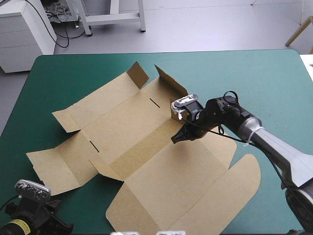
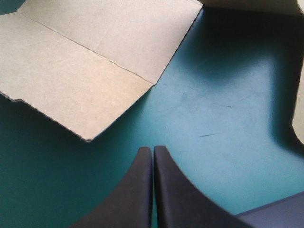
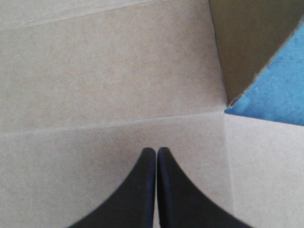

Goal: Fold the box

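The left gripper [image 2: 153, 148] sits by the near-left corner, fingers pressed together over bare teal-green cover [image 2: 223, 118], with a corner flap [image 2: 85, 80] just ahead. The box [image 1: 146, 132] lies mostly flat mid-table, long axis running near right to far left. The right gripper [image 1: 177, 138], also pressed together, has its tips down at a crease near the middle, so it's clearly the nearer arm. A raised flap [image 1: 172, 84] stands just beyond, with open cover past that.

High view: above, behind, looking down on whole box [image 1: 142, 132]. Left wrist: close over bench [image 2: 223, 118] beside box's near-left flap. Right wrist: close over box's middle. All share box.
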You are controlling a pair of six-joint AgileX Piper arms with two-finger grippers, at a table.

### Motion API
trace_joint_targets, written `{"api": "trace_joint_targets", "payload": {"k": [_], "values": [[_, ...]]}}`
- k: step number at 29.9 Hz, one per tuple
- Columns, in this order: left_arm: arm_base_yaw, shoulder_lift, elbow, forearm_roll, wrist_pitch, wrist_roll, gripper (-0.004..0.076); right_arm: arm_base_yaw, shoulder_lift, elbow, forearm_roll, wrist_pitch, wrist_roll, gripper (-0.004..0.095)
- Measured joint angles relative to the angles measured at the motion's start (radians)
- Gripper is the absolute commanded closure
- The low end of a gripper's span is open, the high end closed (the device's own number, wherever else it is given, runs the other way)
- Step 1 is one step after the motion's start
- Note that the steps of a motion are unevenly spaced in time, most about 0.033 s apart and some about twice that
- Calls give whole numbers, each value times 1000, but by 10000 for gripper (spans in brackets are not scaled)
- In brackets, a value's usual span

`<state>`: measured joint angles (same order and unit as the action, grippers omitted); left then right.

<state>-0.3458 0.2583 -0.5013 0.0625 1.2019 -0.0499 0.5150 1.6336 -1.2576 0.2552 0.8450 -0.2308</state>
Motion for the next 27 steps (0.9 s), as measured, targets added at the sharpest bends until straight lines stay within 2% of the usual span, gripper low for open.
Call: {"api": "trace_joint_targets", "payload": {"k": [21,27], "values": [[0,0,0,0,0,4,734,0,0,0,0,6,49,912],[0,0,0,0,0,4,734,-28,-8,-77,-4,105,77,912]]}}
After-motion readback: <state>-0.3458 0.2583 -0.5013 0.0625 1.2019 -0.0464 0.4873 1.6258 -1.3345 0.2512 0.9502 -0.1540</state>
